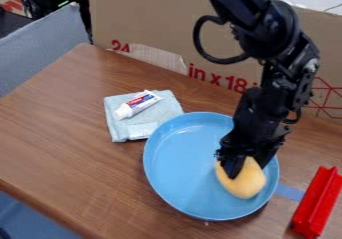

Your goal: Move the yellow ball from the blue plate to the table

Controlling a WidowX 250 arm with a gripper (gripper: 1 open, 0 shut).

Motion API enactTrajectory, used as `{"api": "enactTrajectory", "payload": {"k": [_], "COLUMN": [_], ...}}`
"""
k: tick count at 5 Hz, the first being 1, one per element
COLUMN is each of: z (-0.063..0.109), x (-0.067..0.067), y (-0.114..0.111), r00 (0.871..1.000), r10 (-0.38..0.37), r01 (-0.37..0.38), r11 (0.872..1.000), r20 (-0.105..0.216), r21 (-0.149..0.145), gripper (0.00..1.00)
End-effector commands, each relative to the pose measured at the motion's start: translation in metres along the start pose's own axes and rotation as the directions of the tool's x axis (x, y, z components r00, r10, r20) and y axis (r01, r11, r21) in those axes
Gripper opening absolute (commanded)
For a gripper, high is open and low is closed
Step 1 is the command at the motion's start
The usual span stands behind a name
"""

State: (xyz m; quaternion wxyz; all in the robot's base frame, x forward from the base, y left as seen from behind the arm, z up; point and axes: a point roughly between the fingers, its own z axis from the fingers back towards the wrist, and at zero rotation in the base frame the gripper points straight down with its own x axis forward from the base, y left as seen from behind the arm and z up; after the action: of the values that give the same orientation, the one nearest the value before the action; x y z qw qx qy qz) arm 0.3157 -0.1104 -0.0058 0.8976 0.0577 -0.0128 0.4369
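Wood table (60, 103), cardboard box behind. We see gripper (239, 164) closed around yellow ball (243, 179), ball resting in blue plate (171, 153). Lift and transfer remain.

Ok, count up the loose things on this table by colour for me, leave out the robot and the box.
Blue: 2, the plate and the folded cloth
Yellow: 1, the ball
White: 1, the tube on the cloth
Red: 1, the block at the right edge
Total: 5
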Motion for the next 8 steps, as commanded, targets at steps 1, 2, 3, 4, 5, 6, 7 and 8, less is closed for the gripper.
{"api": "enactTrajectory", "payload": {"k": [1, 2, 3, 4, 5, 6, 7, 8], "z": [-0.050, -0.042, -0.039, -0.049, -0.054, -0.063, -0.055, -0.058], "x": [-0.009, -0.018, -0.010, -0.028, -0.037, -0.030, -0.025, -0.018], "y": [0.020, 0.015, 0.021, 0.032, 0.027, 0.020, 0.020, 0.031], "r00": [0.999, 0.998, 0.999, 0.999, 0.999, 0.999, 0.998, 0.998], "r10": [-0.013, -0.006, -0.024, -0.026, -0.029, -0.031, -0.026, -0.024], "r01": [0.017, 0.011, 0.029, 0.031, 0.033, 0.036, 0.033, 0.032], "r11": [0.996, 0.996, 0.994, 0.994, 0.993, 0.992, 0.992, 0.990], "r20": [-0.045, -0.057, -0.045, -0.044, -0.038, -0.040, -0.053, -0.054], "r21": [0.091, 0.092, 0.104, 0.108, 0.110, 0.119, 0.125, 0.141], "gripper": [0.00, 0.00, 0.00, 0.00, 0.00, 0.00, 0.00, 0.00]}}
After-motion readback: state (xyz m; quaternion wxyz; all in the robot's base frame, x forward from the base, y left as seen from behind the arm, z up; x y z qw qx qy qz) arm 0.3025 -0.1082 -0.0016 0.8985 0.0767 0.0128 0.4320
